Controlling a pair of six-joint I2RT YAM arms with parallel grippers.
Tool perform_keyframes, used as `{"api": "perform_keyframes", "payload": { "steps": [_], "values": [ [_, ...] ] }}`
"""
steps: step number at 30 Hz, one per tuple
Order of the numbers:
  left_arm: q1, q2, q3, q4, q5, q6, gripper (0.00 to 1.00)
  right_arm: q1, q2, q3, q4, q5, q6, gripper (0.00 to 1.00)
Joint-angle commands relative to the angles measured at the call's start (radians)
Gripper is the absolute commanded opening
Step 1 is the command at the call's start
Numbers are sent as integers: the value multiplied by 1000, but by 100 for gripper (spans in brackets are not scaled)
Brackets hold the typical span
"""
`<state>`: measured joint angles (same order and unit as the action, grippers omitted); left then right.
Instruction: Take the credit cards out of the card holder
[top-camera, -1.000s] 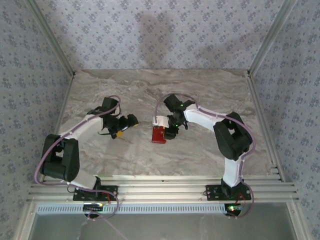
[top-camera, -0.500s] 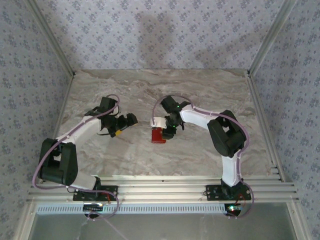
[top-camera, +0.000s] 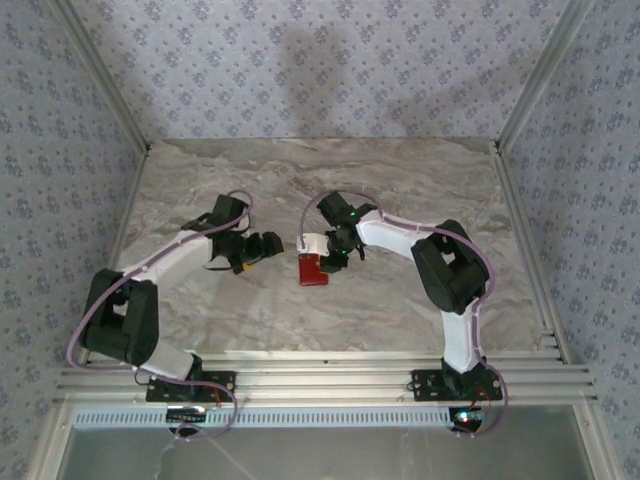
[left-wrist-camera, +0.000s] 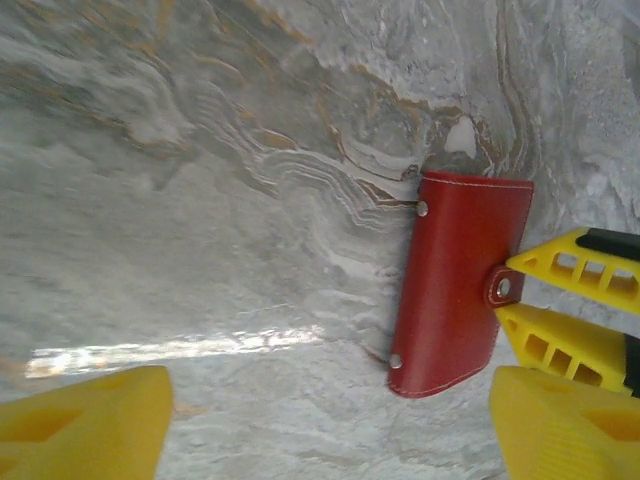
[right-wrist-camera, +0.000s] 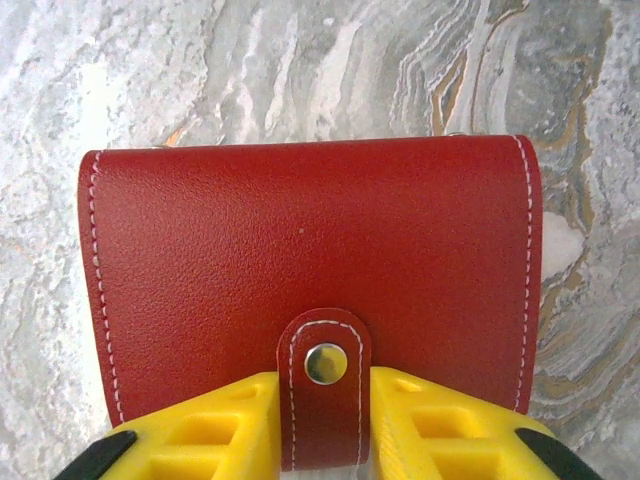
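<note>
Lying shut near the middle of the marble table, the card holder has its snap tab fastened, so the task is judged barely begun: unfastening, opening and drawing out the credit cards all remain. The right gripper clasps the tab, one yellow finger touching each side. Just beyond, the left gripper hangs spread wide and empty beside the holder. The red leather looks smooth, flat and pale-stitched, with small metal studs at two corners
</note>
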<state>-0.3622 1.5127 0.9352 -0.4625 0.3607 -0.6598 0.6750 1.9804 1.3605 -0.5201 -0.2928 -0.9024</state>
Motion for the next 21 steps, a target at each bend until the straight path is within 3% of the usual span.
{"api": "perform_keyframes", "payload": {
  "steps": [1, 7, 21],
  "values": [
    [-29, 60, 48, 37, 37, -31, 71, 13, -11, -27, 40, -20, 41, 26],
    [-62, 144, 50, 133, 105, -97, 44, 22, -50, -89, 152, -51, 119, 22],
    [-110, 280, 63, 283, 215, -195, 18, 44, -89, -159, 271, -77, 196, 15]
  ]
}}
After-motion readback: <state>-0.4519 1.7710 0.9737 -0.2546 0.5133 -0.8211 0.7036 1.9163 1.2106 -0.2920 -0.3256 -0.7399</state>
